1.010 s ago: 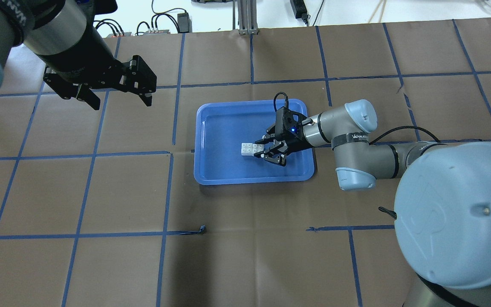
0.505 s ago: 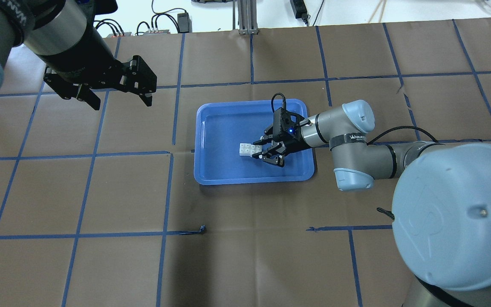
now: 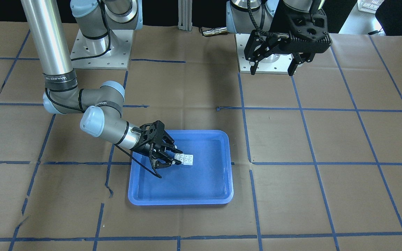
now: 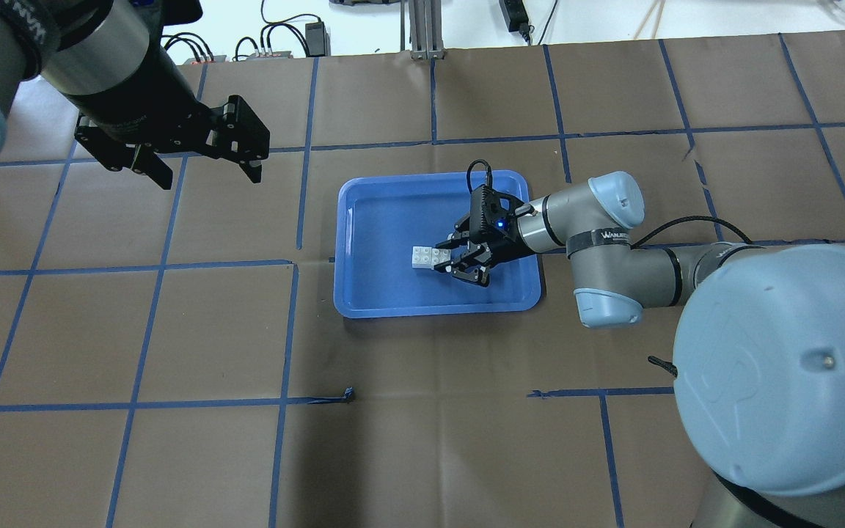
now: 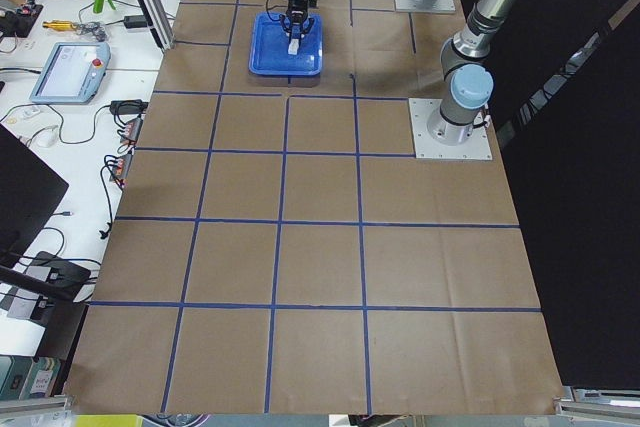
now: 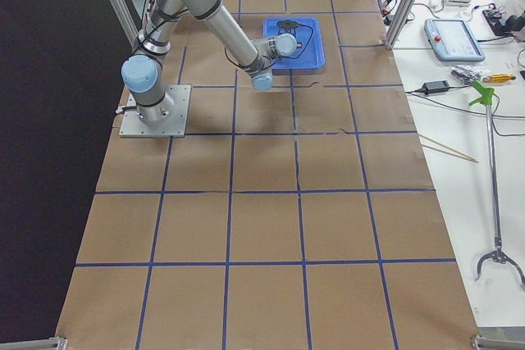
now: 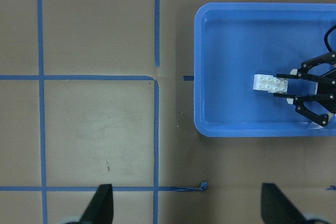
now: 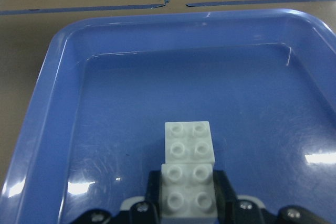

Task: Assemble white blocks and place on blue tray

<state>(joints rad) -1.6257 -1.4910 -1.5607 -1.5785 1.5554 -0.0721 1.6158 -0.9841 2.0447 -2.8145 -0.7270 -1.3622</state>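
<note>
Brown paper covers the table (image 4: 422, 440), ruled into large squares by blue tape lines (image 4: 308, 147). Beyond its far edge, black cables (image 4: 276, 37) lie on a white surface. A side bench along one long edge carries a teach pendant (image 5: 68, 72) and loose tools.

Near the table's middle sits the blue tray (image 4: 386, 220), its long side running left to right in the overhead view. Inside it, toward the robot's right half, the white blocks (image 4: 426, 257) form one short oblong with studs facing up. Its long axis lies along the tray's long side, in line with the reach of the right arm. Whether the two pieces overlap or merely abut, I cannot tell.

The right gripper (image 4: 439, 258) is low in the tray, its fingers clamped on either side of the block nearest the arm. The other block juts out past the fingertips.

The left gripper (image 4: 210, 178) hangs above bare paper, well apart from the tray, with its fingers spread wide and nothing between them.
</note>
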